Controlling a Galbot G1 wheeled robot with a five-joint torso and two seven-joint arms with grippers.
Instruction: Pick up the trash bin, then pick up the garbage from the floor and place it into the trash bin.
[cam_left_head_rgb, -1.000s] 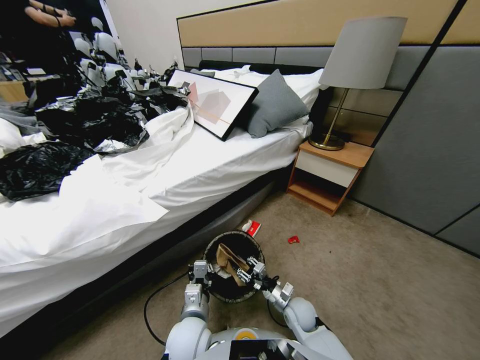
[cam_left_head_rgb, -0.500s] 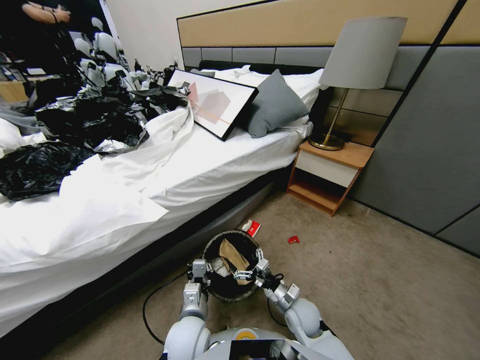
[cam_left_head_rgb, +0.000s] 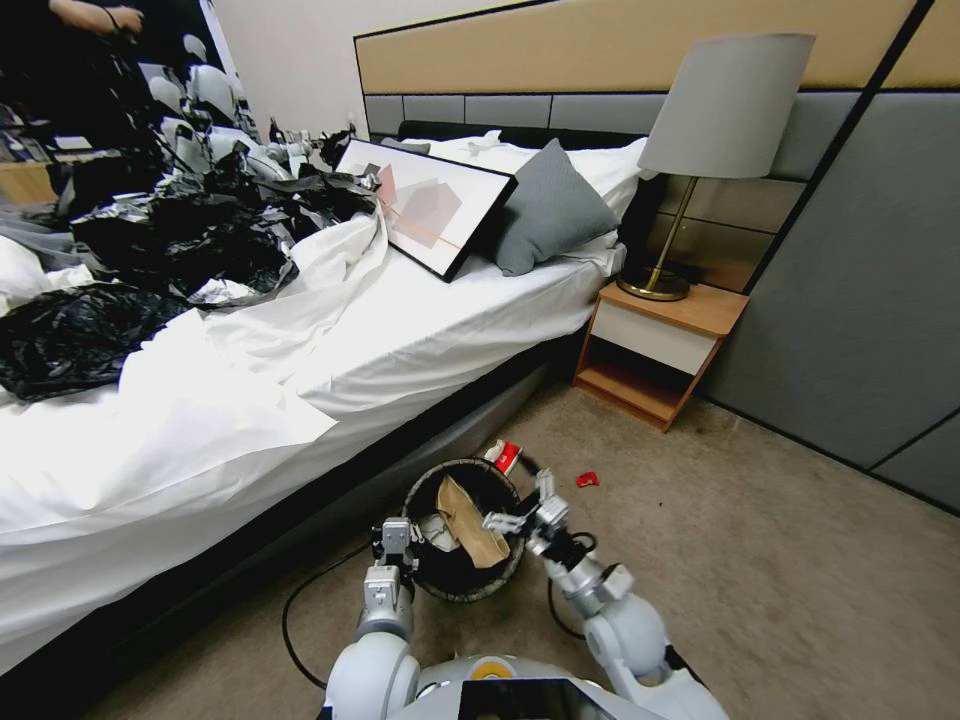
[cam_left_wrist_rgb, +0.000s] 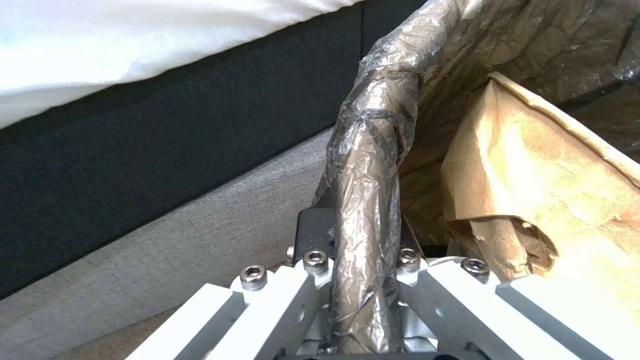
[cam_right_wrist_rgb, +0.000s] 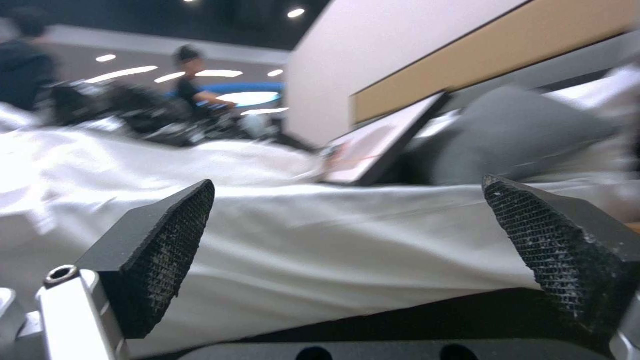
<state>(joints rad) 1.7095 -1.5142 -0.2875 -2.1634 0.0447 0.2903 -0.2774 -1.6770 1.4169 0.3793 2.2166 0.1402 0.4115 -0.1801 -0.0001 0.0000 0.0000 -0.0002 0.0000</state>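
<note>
**Caller:** Start on your left. What has that arm got?

**Me:** My left gripper (cam_left_head_rgb: 398, 545) is clamped on the near-left rim of the small round dark grey bin with the dark bag folded over its lip (cam_left_head_rgb: 440, 585). In the left wrist view the bagged rim (cam_left_wrist_rgb: 370, 200) runs straight down between my fingers (cam_left_wrist_rgb: 280, 292), one inside the bin and one outside. I judge that pinch on the rim is what keeps the bin steady and its mouth facing up for drops.

**Caller:** And inside the bin?

**Me:** A tan crumpled paper bag (cam_left_head_rgb: 468, 520) leans inside against the far wall, with a white scrap (cam_left_head_rgb: 436, 530) beside it.

**Caller:** The right side of the bin?

**Me:** My right gripper (cam_left_head_rgb: 528, 508) hangs just over the bin's right rim, spread wide and holding nothing; the right wrist view shows both black ribbed pads (cam_right_wrist_rgb: 167, 245) well apart with only bedding between them.

**Caller:** Anything left on the carpet?

**Me:** Just beyond the bin, a red-and-white crumpled packet (cam_left_head_rgb: 506, 456); further right of the bin, a small red scrap (cam_left_head_rgb: 587, 479).
</note>
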